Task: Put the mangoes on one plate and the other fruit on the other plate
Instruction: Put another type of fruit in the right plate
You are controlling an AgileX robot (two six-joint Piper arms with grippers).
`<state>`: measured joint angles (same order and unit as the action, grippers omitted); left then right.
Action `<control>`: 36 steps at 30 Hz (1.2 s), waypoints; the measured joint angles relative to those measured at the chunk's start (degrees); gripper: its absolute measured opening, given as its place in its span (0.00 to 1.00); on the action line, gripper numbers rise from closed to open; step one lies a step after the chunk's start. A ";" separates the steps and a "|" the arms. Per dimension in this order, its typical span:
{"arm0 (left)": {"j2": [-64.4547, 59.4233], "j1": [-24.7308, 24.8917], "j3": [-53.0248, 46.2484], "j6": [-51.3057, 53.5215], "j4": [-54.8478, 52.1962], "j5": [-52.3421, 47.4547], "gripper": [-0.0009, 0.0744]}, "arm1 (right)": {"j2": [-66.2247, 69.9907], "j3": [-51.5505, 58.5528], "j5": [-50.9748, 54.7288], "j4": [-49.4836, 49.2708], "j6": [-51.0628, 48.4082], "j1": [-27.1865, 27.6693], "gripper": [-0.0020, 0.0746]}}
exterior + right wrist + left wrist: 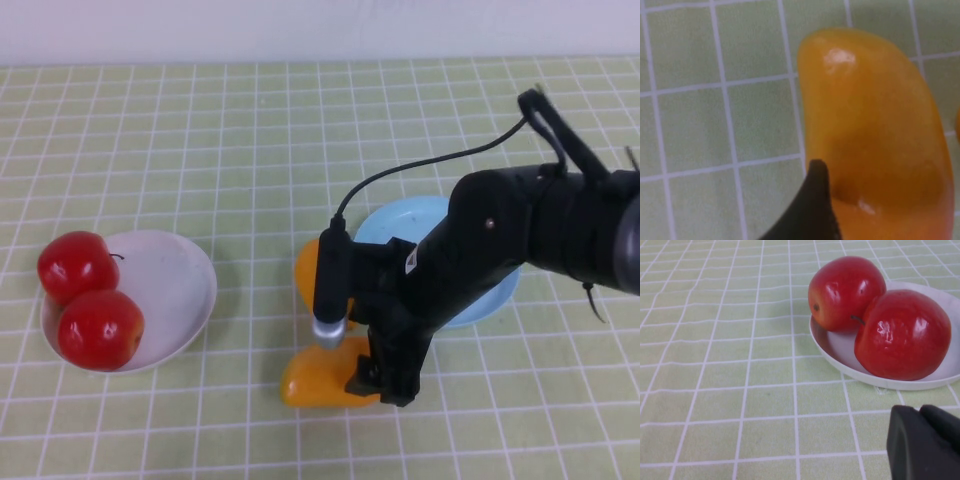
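Observation:
Two red apples [78,265] [99,328] lie on the white plate [180,280] at the left; the left wrist view shows them close up [845,292] [902,335] on that plate [835,347]. My left gripper [922,440] is shut and empty, just short of the plate's rim. One mango [310,385] lies on the cloth near the front. My right gripper [380,385] is down over its right end, open, with one finger [812,200] against the mango's [880,130] side. A second mango [303,272] shows partly behind the arm. The light blue plate [410,215] is half hidden under the right arm.
A green checked cloth [200,140] covers the table. The right arm [530,230] reaches across the blue plate from the right. Its cable [420,165] arcs above the table's middle.

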<state>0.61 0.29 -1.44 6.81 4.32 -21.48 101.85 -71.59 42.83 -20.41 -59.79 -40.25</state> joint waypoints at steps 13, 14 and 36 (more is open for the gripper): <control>0.00 0.00 0.00 0.00 0.00 0.00 0.01 | 4.89 -0.76 -0.69 -1.90 -1.41 -1.09 0.78; 0.00 0.00 0.00 0.00 0.00 0.00 0.01 | 5.04 -0.76 -0.83 -2.05 -1.48 -1.09 0.77; 0.00 0.00 0.00 0.00 -0.03 0.00 0.01 | 5.23 -2.48 1.47 -2.56 13.32 -1.13 0.75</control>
<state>0.61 0.29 -1.44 6.81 4.29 -21.48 107.08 -74.08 44.30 -22.97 -46.47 -41.38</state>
